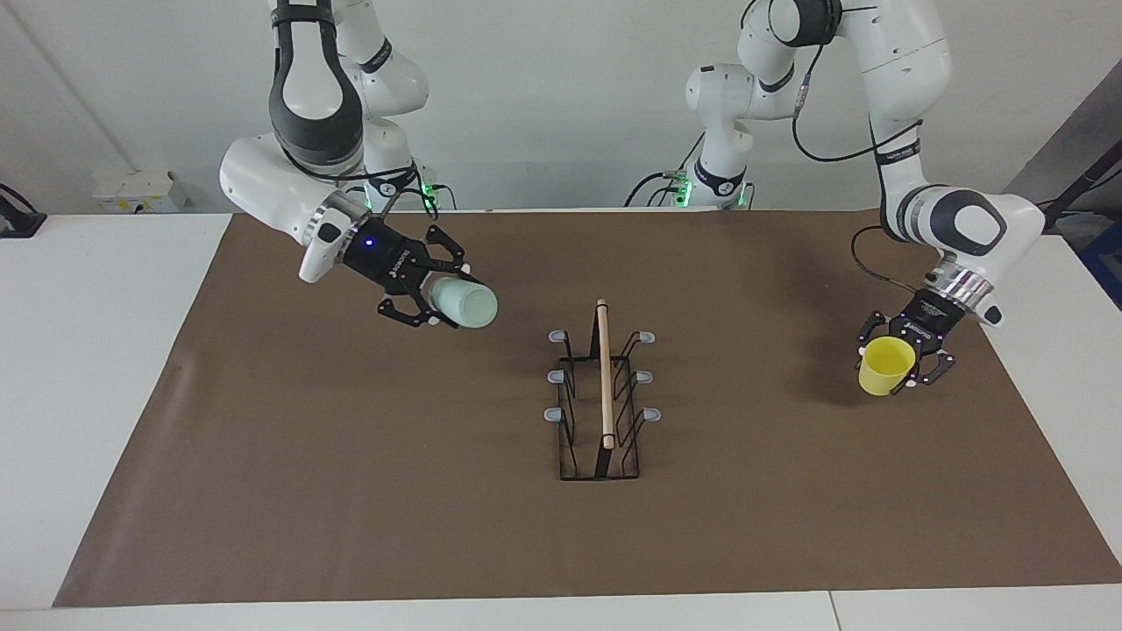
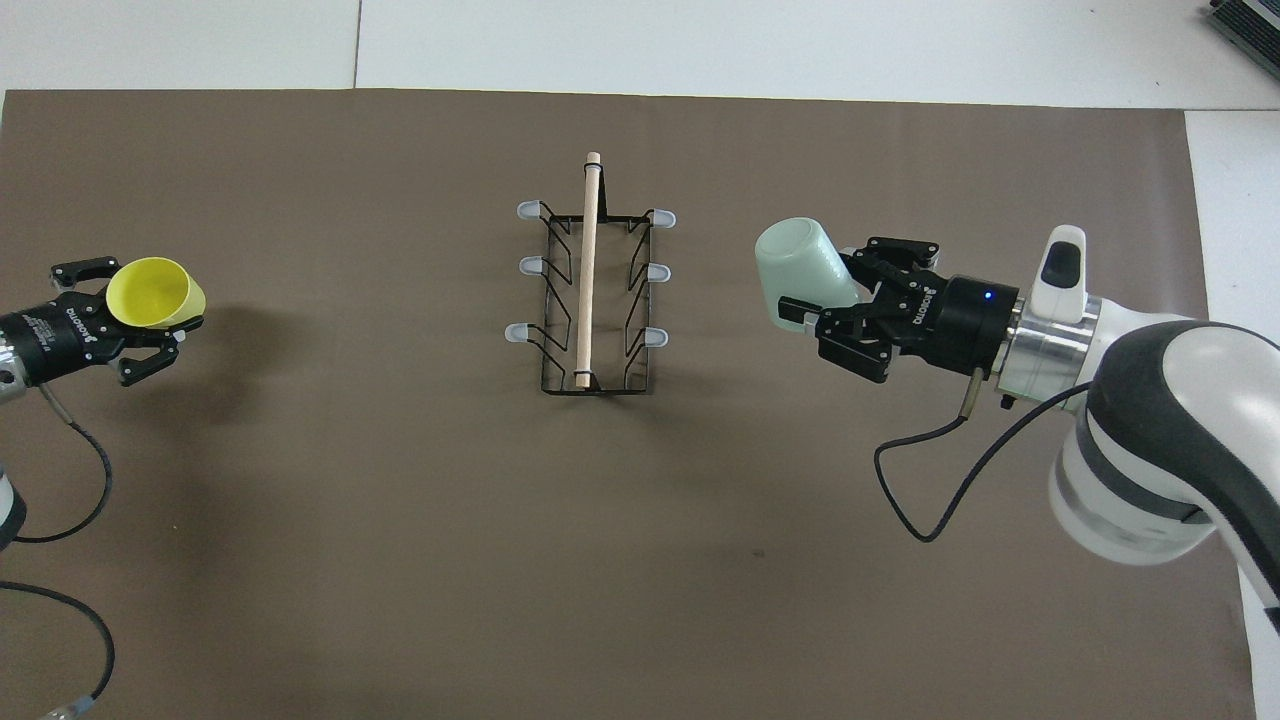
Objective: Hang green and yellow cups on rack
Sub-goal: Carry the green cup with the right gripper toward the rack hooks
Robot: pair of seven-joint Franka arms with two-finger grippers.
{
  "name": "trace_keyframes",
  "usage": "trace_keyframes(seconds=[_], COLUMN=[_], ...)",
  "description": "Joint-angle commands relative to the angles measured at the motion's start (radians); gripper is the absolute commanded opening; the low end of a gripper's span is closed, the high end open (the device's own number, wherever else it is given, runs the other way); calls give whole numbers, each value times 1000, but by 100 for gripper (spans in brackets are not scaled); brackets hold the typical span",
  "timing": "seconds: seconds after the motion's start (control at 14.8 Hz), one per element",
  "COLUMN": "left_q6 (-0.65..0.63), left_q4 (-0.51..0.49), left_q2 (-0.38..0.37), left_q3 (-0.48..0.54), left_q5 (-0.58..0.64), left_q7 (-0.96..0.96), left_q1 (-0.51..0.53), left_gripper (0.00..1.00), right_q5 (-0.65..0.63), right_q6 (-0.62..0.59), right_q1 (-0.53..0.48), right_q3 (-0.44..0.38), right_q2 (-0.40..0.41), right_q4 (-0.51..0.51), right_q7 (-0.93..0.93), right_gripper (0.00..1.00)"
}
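Mat (image 1: 351,491): the brown sheet is being used as the work surface, with the rack standing at its middle
Rack (image 1: 603,412): all six grey-tipped prongs are being left bare; nothing is being hung on it yet
Right gripper (image 1: 438,294): it is being held in the air toward the right arm's end of the table from the rack, fingers clamped on the green cup
Left gripper (image 1: 912,359): it is being held toward the left arm's end of the table from the rack, fingers closed on the yellow cup
Green cup (image 1: 465,303): it is being carried on its side, closed base turned toward the rack
Yellow cup (image 1: 885,365): it is being carried tilted, mouth up
Progress: both cups are being held, which is judged the first half; both hangings are being left to do
Hidden: the green cup's mouth is being covered by the fingers; the yellow cup is being held clear of the mat
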Motion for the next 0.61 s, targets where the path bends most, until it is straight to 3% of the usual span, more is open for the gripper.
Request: trace_keyframes(seconds=[0.0, 0.34, 0.54], left_q6=[-3, 0, 0], left_q4=[23, 57, 66], left_q2=[-29, -41, -46], left_q3=[-4, -4, -4], left_q5=[95, 197, 257], left_q7=[-19, -23, -15], left_q1=[3, 0, 0], left_gripper=[0, 0, 0], right_q5=[268, 712, 778], right_q6=[43, 37, 14], right_q1=[51, 177, 191], right_q3=[1, 0, 1], right_q2=[-23, 35, 63], right_q4=[-100, -105, -105], right_q7=[-244, -502, -539], right_gripper=[0, 0, 0])
